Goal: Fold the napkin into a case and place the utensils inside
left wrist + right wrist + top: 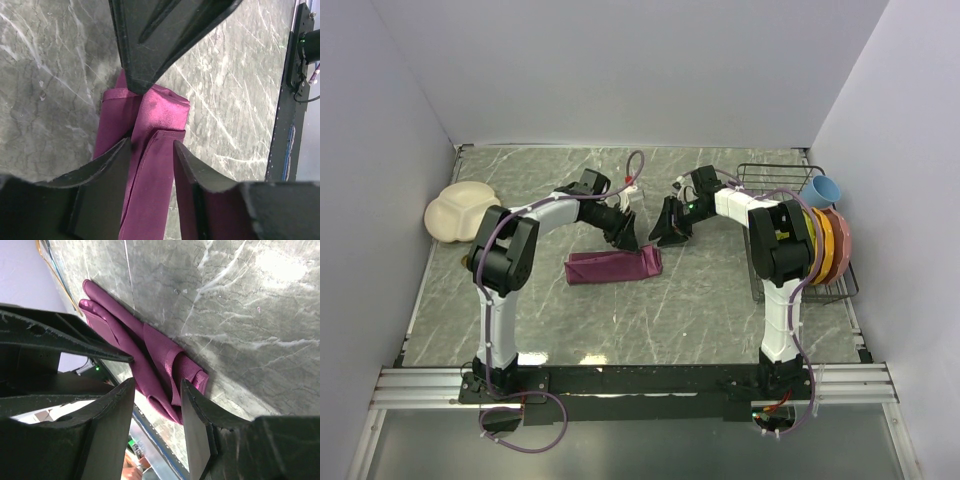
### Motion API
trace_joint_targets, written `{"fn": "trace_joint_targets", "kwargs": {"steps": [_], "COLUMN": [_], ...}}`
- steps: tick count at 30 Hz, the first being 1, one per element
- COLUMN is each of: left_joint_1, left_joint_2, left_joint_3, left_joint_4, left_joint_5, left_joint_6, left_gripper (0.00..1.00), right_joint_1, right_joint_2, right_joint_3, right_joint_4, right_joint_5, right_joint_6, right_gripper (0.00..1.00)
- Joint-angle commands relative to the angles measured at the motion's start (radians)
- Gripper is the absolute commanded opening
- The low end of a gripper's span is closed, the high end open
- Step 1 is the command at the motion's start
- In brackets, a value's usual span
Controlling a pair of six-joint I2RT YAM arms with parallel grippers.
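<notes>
The left gripper [151, 145], jaws apart, straddles the folded maroon napkin [162, 112] lying on the grey marble table [50, 75].

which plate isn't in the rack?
The cream divided plate, lying on the table far left; the other plates stand in the wire rack at right.

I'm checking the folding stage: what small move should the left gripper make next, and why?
Probably close the left gripper on the top fold: its jaws stand open astride that layer of the napkin, already a narrow strip, while the right gripper hovers open at the same end.
</notes>
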Motion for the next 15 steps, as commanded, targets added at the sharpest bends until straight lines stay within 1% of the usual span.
{"fn": "trace_joint_targets", "kwargs": {"steps": [1,5,8,9,12,15], "left_joint_1": [-0.012,-0.019,-0.025,-0.025,-0.029,-0.037], "left_joint_2": [0.023,0.034,0.043,0.042,0.037,0.036], "left_joint_3": [0.038,0.033,0.041,0.036,0.027,0.027], "left_joint_4": [0.002,0.016,0.019,0.025,0.048,0.055], "left_joint_5": [0.029,0.018,0.010,0.009,-0.011,-0.017], "left_joint_6": [0.028,0.028,0.029,0.029,0.025,0.025], "left_gripper": [0.47,0.52,0.52,0.52,0.53,0.53], "right_joint_1": [-0.004,-0.005,-0.004,-0.004,-0.004,-0.001], "right_joint_2": [-0.040,-0.035,-0.031,-0.031,-0.025,-0.025], "right_joint_3": [0.009,0.006,0.004,0.003,0.000,0.000], "right_joint_4": [-0.012,-0.012,-0.018,-0.021,-0.029,-0.023], "right_joint_5": [-0.009,-0.015,-0.018,-0.018,-0.025,-0.038], "right_joint_6": [-0.025,-0.026,-0.029,-0.031,-0.035,-0.035], "right_gripper": [0.50,0.50,0.49,0.46,0.43,0.42]}}
